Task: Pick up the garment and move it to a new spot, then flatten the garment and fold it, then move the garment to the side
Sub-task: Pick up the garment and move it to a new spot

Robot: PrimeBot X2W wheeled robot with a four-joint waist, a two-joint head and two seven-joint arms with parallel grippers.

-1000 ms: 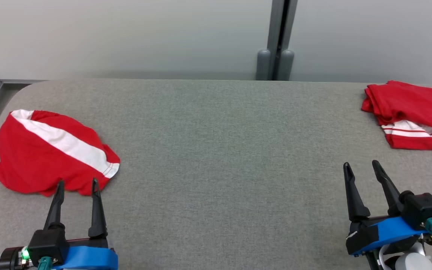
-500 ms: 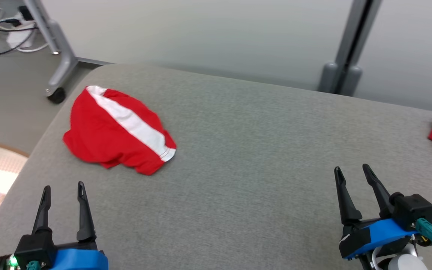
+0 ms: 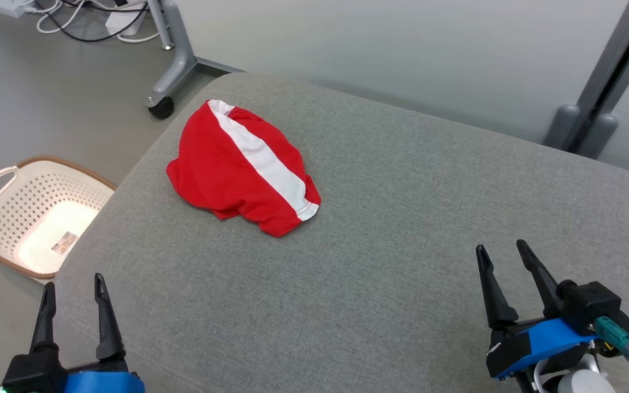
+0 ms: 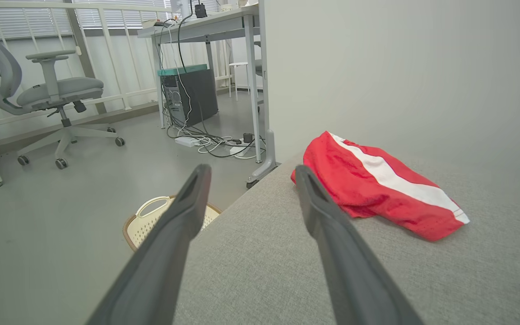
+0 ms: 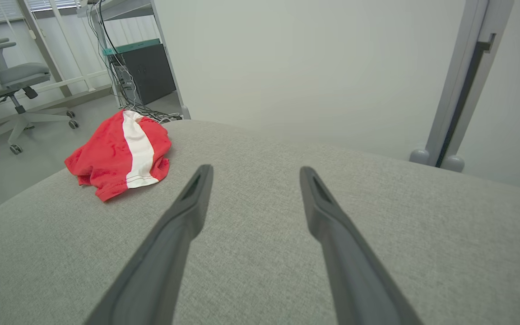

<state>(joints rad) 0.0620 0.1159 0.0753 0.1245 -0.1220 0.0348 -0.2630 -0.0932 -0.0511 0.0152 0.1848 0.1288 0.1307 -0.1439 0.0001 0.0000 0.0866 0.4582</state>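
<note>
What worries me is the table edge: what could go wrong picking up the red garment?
The garment lies crumpled near a table corner; a dragging grasp could slide it off towards the basket. Its bunched layers may let a gripper pinch just one, so it lifts lopsided. The open left gripper sits at the table edge and might snag it when reaching.

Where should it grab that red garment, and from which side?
Probably the rumpled near edge of the red garment, approached from the robot's side by the open left gripper: that edge bunches up off the grey table, offering folds to pinch.
</note>
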